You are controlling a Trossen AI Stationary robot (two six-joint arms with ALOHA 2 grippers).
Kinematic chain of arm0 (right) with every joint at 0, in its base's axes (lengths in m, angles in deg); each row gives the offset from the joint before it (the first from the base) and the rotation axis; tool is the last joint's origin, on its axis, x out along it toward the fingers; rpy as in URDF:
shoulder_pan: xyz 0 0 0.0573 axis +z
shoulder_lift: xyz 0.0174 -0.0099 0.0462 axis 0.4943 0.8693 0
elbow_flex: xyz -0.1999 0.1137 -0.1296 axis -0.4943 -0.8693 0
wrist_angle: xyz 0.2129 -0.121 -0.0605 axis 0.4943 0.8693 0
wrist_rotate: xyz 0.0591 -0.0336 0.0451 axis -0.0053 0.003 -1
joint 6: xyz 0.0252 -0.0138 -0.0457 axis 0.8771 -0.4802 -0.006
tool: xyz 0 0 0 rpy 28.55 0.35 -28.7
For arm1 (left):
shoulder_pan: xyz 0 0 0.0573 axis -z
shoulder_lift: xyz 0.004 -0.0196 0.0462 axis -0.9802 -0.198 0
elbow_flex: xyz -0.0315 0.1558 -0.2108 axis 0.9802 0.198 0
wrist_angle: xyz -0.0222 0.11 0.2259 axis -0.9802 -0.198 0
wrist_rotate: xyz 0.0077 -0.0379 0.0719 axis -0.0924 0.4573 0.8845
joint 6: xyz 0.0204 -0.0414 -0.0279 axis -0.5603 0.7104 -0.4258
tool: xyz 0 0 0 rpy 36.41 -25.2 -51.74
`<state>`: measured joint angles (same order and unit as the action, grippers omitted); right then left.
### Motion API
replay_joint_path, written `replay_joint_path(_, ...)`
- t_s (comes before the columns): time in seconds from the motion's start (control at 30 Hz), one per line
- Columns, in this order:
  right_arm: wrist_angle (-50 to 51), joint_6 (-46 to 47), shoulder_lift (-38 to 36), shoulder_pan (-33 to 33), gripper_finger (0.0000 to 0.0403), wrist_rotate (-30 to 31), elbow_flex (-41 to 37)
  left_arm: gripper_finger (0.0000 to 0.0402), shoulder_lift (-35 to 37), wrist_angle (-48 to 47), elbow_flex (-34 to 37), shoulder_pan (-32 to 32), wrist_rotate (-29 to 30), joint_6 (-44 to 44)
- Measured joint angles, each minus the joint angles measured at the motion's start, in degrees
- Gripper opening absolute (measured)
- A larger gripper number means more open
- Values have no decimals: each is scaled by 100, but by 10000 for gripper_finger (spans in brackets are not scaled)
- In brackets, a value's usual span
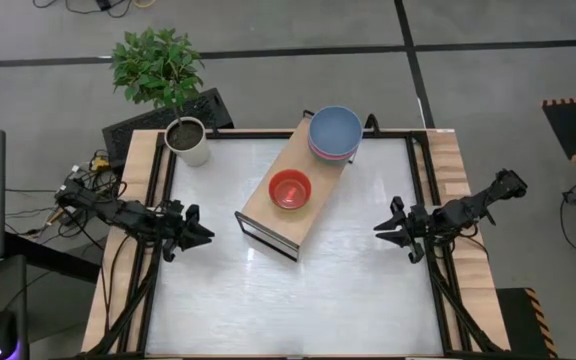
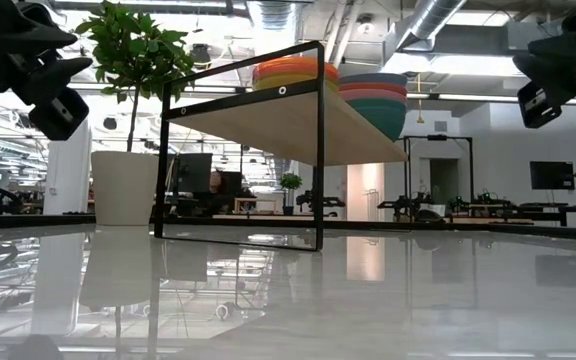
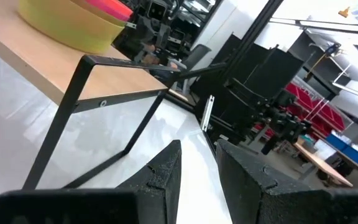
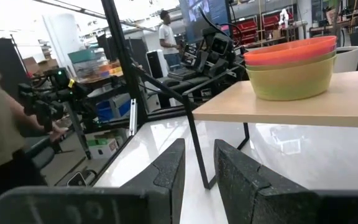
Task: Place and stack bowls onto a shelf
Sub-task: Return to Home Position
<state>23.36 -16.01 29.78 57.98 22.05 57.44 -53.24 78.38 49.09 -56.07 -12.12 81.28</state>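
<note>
Centre of the high view: long light-wood shelf on a dark metal frame (image 1: 264,205), bearing a blue-topped stack of round plastic bowls (image 1: 335,130) at its upper end and a red-topped stack (image 1: 290,188) mid-board. Centre-left, left gripper (image 1: 206,235); centre-right, right gripper (image 1: 380,229). Both narrowly parted, empty, well apart from the shelf.

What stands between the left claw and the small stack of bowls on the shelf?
Nothing visible. Only bare white table lies between the left gripper and the shelf, where the small stack of bowls sits. The potted plant stands off at the far corner, out of that line.
</note>
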Motion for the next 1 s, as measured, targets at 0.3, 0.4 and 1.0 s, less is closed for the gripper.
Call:
replay_joint_path(0.3, 7, -2, 0, 0, 113, -2, -4, 89, 0, 0, 2, 0, -2, 15)
replay_joint_path(0.4, 7, -2, 0, 0, 113, -2, -4, 89, 0, 0, 2, 0, -2, -37)
replay_joint_path(1.0, 9, -2, 0, 0, 113, -4, -9, 89, 0, 0, 9, 0, -5, -160)
